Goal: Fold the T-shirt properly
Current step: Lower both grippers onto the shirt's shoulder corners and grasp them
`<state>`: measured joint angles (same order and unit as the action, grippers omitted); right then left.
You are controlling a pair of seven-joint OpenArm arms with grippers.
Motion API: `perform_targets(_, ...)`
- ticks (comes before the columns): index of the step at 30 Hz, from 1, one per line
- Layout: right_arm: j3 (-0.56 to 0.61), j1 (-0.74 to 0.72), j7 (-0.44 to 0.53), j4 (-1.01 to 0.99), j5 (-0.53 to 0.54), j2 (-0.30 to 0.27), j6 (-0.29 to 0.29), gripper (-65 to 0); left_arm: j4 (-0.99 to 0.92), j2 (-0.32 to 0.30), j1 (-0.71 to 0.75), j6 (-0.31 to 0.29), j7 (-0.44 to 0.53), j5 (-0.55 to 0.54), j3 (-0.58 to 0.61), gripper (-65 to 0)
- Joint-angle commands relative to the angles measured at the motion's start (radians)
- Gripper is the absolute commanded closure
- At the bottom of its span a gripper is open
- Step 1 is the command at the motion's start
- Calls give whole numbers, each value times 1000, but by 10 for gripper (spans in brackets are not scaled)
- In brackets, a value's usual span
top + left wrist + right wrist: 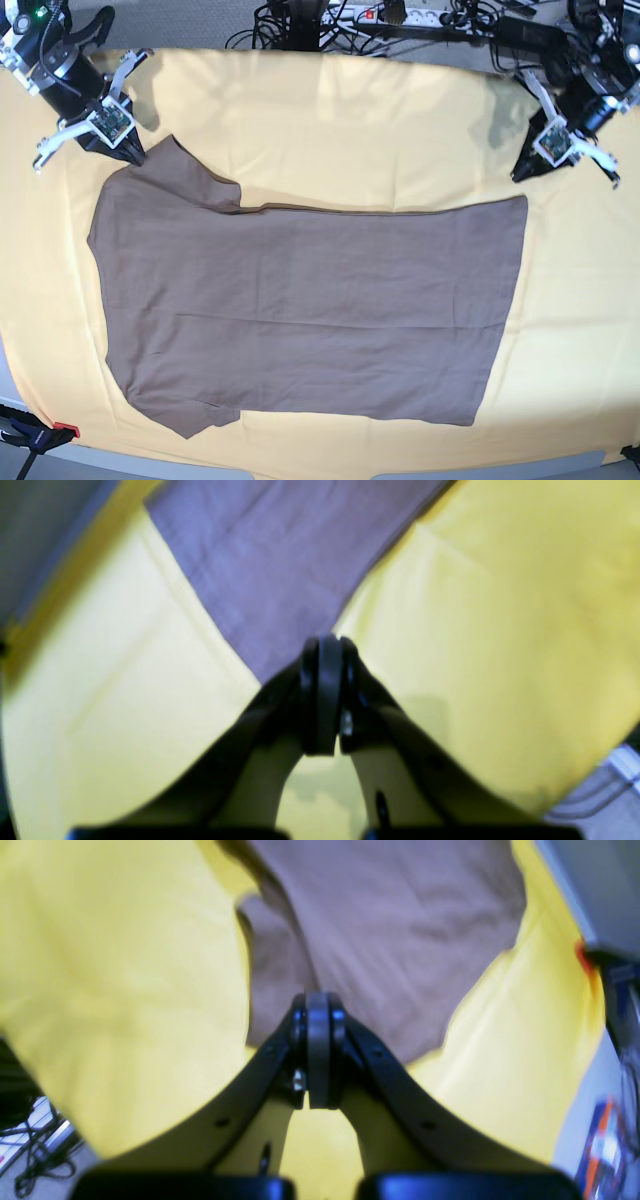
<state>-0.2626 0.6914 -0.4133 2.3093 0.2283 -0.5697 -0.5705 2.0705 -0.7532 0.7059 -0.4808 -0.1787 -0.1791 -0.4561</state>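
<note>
Yellow cloth (330, 110) with the T-shirt (310, 310) flat on top.

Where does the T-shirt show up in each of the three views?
Left wrist: the T-shirt fills the upper centre, one corner reaching down to the closed fingers.
Right wrist: it fills the upper centre, sleeve edge at the closed fingers.
Base: it lies spread flat across the middle, sleeves on the picture's left.
Shared landmark: the yellow cloth beneath it.
</note>
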Motion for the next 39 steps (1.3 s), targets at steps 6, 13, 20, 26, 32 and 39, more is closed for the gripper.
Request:
perform_targets(6,69,-99,10,-145,10,-12,-27,0,-223,-169,-227,-37,111,92,204,-185)
perform_targets(13,120,-104,10,-169,4,-12,-29,-220,-441,-233,-563,-35,169,250,534,-349)
perform_targets(20,120,-105,5,-169,3,-13,-29,-223,-607,-227,-819,13,187,313,796,-349)
perform_targets(26,120,-107,0,-190,-11,-14,-60,-235,-632,-223,-935,14,187,309,916,-284)
perform_targets(32,121,-166,21,-317,-18,-63,-105,-397,-632,-216,-950,14,180,294,920,0)
perform_targets(39,176,-176,81,-337,-37,-101,-128,-396,-632,-216,-950,14,179,294,920,0)
